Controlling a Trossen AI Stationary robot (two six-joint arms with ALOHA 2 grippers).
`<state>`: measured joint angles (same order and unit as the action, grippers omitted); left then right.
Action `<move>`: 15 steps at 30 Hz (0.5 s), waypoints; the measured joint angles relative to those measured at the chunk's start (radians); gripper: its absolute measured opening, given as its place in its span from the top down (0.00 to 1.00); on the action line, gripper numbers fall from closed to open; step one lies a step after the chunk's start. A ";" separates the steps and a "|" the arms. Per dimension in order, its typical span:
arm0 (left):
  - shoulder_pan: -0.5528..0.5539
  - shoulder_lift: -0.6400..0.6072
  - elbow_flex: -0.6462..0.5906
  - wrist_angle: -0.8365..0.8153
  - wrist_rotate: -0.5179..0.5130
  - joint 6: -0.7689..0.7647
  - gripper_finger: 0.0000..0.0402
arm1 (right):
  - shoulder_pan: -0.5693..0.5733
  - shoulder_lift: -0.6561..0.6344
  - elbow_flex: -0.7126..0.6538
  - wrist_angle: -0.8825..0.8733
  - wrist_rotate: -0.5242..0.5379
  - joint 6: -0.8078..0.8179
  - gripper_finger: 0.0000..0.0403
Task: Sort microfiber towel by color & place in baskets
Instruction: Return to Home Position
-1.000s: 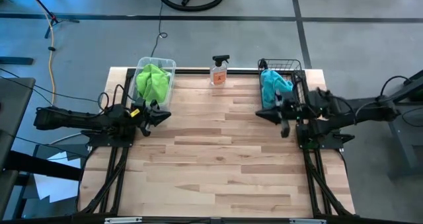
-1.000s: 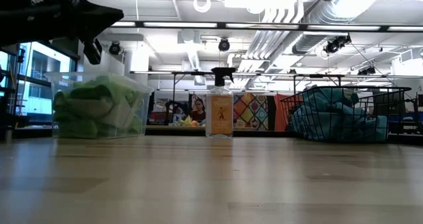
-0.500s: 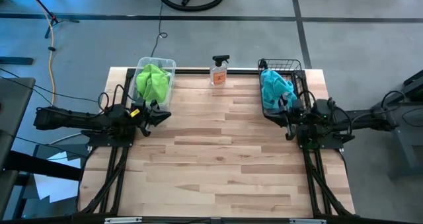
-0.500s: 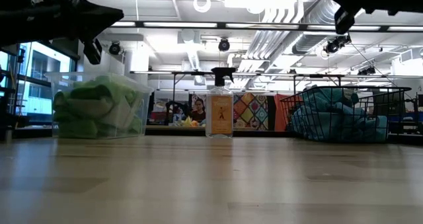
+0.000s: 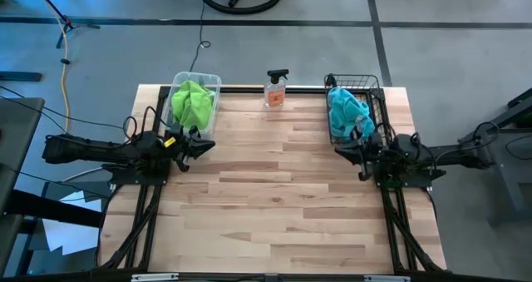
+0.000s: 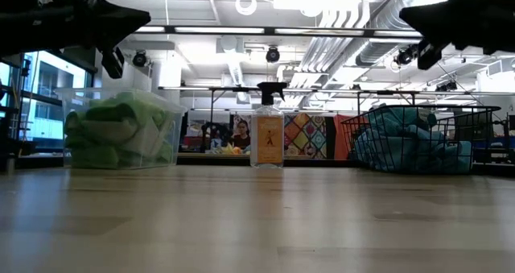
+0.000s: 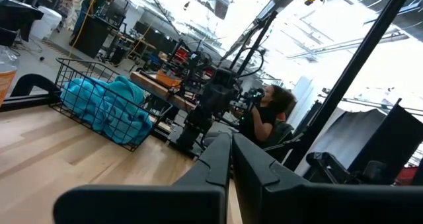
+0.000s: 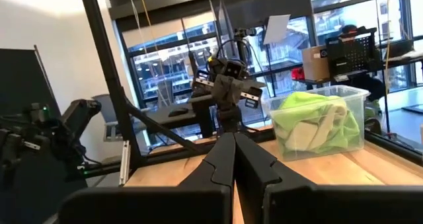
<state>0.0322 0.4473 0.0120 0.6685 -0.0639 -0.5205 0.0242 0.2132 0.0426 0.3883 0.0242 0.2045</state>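
We see the lime green microfiber towels (image 5: 191, 104) heaped in the clear plastic tub (image 5: 210, 80), and the sky blue microfiber towels (image 5: 343, 109) in the black wire-mesh basket (image 5: 376, 96). The left gripper (image 5: 206, 145) hovers just beside the tub and the right gripper (image 5: 341, 150) just beside the basket. Both have their jaws pressed together, empty, apart from every towel.

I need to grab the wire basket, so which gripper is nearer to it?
Right. The right gripper is close beside the black wire basket; the left gripper is across the table, next to the clear tub.
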 joint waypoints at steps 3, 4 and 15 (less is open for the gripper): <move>0.000 0.000 0.000 0.000 0.000 0.000 0.99 | 0.000 -0.017 -0.032 0.024 0.001 -0.018 1.00; 0.000 0.000 0.000 0.000 0.000 0.000 0.99 | 0.000 -0.020 -0.032 0.012 0.001 -0.027 1.00; 0.000 0.000 0.000 0.000 0.000 0.000 0.99 | 0.000 -0.018 -0.033 -0.247 0.001 -0.026 1.00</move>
<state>0.0322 0.4477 0.0120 0.6689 -0.0635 -0.5205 0.0238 0.1947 0.0097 0.1413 0.0254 0.1787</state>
